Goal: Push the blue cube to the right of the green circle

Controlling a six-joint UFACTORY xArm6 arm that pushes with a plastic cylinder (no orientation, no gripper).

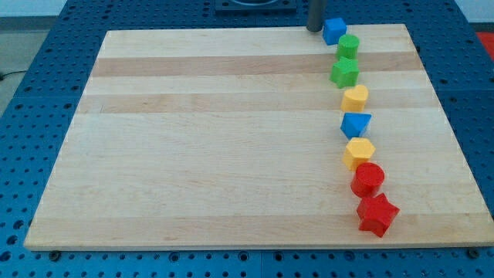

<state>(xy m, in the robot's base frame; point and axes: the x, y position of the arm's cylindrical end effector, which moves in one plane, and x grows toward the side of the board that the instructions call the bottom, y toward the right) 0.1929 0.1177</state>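
Note:
The blue cube (334, 30) sits at the top edge of the wooden board (201, 139), at the view's upper right. The green circle (348, 45) lies just below it and slightly to the right, touching or nearly touching it. My tip (314, 28) is at the board's top edge, just left of the blue cube and close against it.
A column of blocks runs down the right side below the green circle: a green star (345, 72), a yellow heart (355, 98), a blue triangular block (356, 123), a yellow hexagon (359, 153), a red circle (368, 179), a red star (377, 214).

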